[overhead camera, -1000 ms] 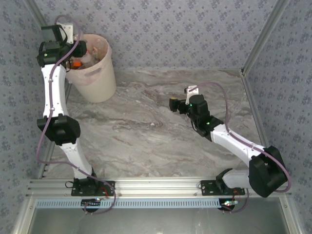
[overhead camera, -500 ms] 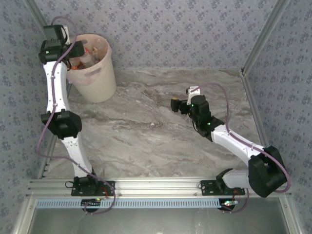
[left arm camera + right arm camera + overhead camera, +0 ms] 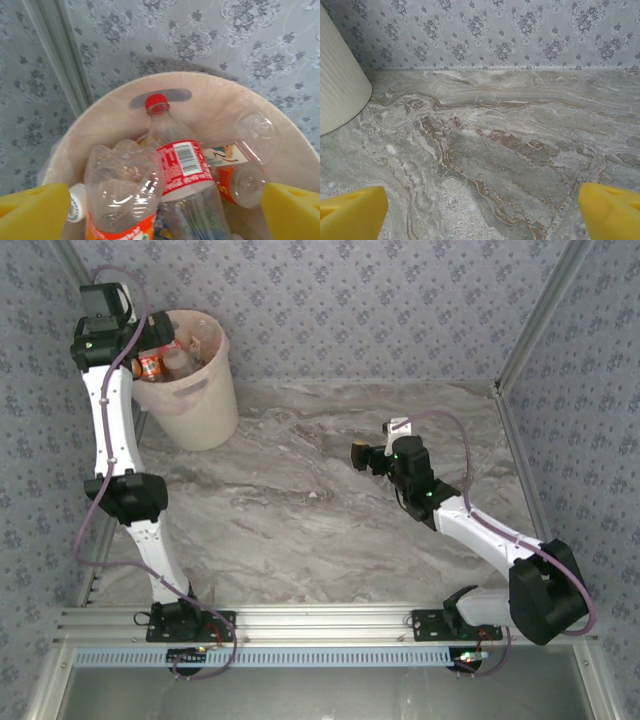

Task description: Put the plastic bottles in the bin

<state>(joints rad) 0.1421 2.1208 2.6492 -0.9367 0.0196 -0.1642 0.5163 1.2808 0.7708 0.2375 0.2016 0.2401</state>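
Note:
The bin [image 3: 200, 405] stands at the table's far left corner, a cream bucket holding several plastic bottles [image 3: 160, 362]. In the left wrist view I look down into the bin [image 3: 100, 112]: a red-capped bottle with a red label [image 3: 175, 160], a clear bottle with an orange label [image 3: 122, 187] and another clear bottle [image 3: 245, 182] lie piled inside. My left gripper [image 3: 162, 217] hangs open above them, over the bin's left rim [image 3: 148, 343], holding nothing. My right gripper [image 3: 358, 453] is open over bare marble at mid-table [image 3: 480, 215], with nothing between its yellow fingertips [image 3: 350, 212].
Patterned walls close in the marble table [image 3: 300, 520] at the back and both sides. In the right wrist view the bin's ribbed outer wall [image 3: 337, 85] shows at the left edge.
My left gripper went from half open to fully open above the bin, and an orange-labelled bottle now lies inside. The left arm shifted slightly back and left. The right arm has hardly moved.

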